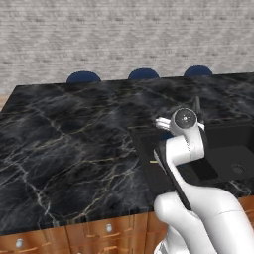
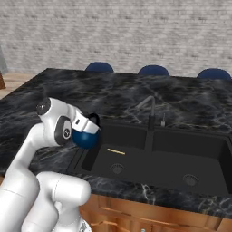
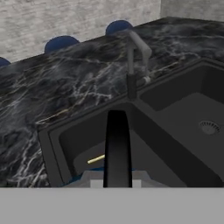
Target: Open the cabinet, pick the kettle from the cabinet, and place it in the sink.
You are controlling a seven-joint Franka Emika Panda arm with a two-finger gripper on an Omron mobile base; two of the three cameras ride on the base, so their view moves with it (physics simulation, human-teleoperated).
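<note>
Tool (image 2: 89, 121) clamped on black loop handle of small round dark-blue kettle (image 2: 85, 138), hanging above near-left rim of dark recessed sink (image 2: 136, 156); basin floor toward four o'clock, right base view.

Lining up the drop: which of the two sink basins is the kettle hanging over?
The basin on the arm's side of the faucet, with the thin yellow streak on its floor. The kettle, held by the gripper, hangs at its near edge.

You see a glossy white arm (image 2: 31, 149) of rounded segments, dark grey at its joints, with a round silver-grey cap.
</note>
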